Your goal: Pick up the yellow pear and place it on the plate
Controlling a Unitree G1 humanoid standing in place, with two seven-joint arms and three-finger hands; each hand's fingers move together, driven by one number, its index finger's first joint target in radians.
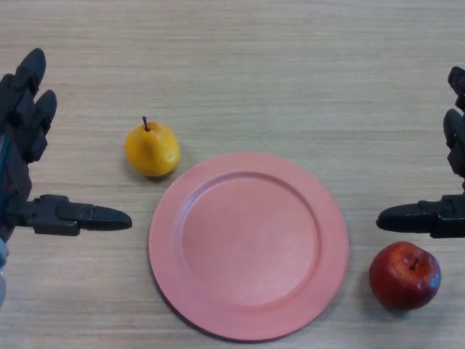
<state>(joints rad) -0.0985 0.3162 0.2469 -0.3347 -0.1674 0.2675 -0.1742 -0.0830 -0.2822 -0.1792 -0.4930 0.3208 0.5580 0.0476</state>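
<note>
Both hands, left [29,123] and right [454,174], wide open, empty, off the yellow pear [151,148].

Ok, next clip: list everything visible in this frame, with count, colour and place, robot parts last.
pear: one, yellow, brown stem, just off the plate's upper-left rim
plate: one, pink-red, centre, nothing on it
apple: one, red, right of the plate, lower right
table: one, light wood grain, under everything
left hand: one, black, left edge, fingers straight, holding nothing
right hand: one, black, right edge above the apple, fingers straight, holding nothing
</note>
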